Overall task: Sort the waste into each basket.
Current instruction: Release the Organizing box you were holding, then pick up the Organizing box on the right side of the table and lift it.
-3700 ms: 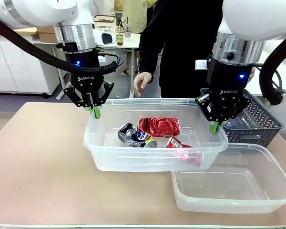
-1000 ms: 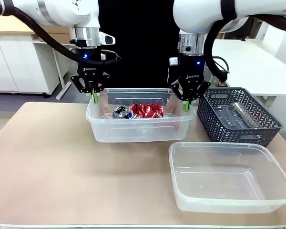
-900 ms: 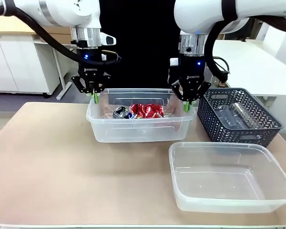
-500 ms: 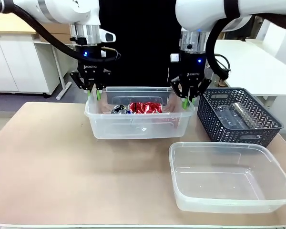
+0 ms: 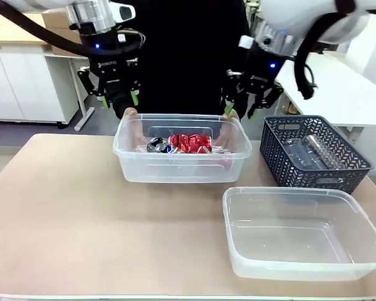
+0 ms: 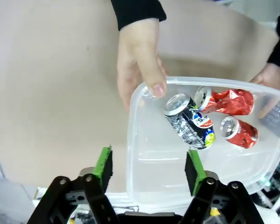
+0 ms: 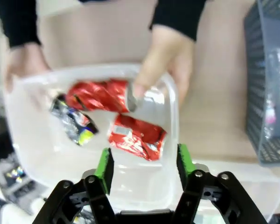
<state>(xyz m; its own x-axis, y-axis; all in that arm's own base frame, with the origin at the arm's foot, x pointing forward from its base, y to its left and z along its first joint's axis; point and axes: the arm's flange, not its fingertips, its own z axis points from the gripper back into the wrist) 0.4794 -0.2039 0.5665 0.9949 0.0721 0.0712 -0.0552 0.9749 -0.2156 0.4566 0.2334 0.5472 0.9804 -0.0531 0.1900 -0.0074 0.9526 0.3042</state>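
Both arms had risen off the see-through tub since a moment before, the left gripper and right gripper hanging spread and empty above its two ends, while the crushed cans lay lengthwise inside it, below and between them, the black can nearer the left.

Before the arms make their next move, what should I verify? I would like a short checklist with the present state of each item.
1. Left gripper fingers open, holding nothing: ok.
2. Right gripper fingers open, holding nothing: ok.
3. Both grippers above the see-through rectangular plastic tub, not touching it: ok.
4. Person's hands away from that tub: not ok, one hand holds each end.
5. Crushed red and black metal cans lying inside that tub: ok, three.
6. Second see-through tub apart from hands and grippers: ok.
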